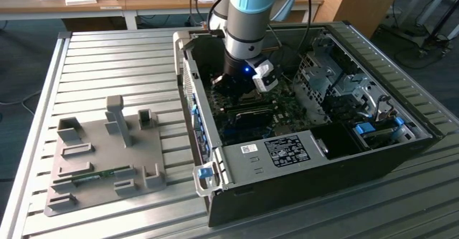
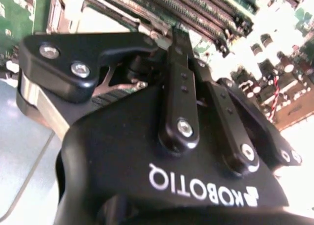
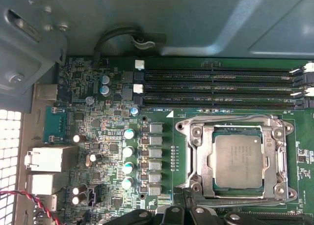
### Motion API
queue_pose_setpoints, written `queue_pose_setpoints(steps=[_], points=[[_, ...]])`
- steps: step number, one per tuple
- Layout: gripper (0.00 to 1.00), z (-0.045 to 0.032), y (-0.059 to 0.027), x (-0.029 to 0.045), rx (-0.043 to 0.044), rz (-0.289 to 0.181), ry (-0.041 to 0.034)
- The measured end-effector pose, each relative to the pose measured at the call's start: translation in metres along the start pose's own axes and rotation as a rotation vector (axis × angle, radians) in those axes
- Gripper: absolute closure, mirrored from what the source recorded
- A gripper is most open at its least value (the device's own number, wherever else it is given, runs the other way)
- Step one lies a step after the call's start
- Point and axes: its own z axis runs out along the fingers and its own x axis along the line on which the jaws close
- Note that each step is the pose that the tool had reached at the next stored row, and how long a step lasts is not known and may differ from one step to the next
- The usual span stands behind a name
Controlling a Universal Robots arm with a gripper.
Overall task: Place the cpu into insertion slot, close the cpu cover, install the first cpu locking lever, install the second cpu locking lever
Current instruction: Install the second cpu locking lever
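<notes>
The arm reaches down into the open computer case [image 1: 315,137], which lies on its side on the slatted metal counter [image 1: 107,67]. The pincer [image 1: 240,88] hangs low over the green circuit board [image 3: 98,136] inside the case. In the second wrist view the pincer [image 2: 179,36] has its black fingers [image 2: 179,87] drawn together, and nothing sits between them.

In the first wrist view the cpu [image 3: 239,161] lies flat in its socket on the circuit board, its pale grey top facing up. The cpu cover [image 3: 238,158] is down around it, a silvery frame whose open centre shows the chip. The memory slots [image 3: 216,87] run in dark rows just beside the socket, between it and the case wall. A row of small silver-topped capacitors [image 3: 128,158] stands near the socket on its other side.

On the counter, well apart from the case, sits a grey holder plate [image 1: 107,158] with upright posts.
</notes>
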Motion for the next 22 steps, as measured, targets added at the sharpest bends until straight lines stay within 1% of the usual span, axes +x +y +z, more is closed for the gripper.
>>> queue_pose_setpoints(steps=[22], points=[[0.89, 0.0027, -0.0001, 0.0044, -0.0012, 0.000, 0.0000]])
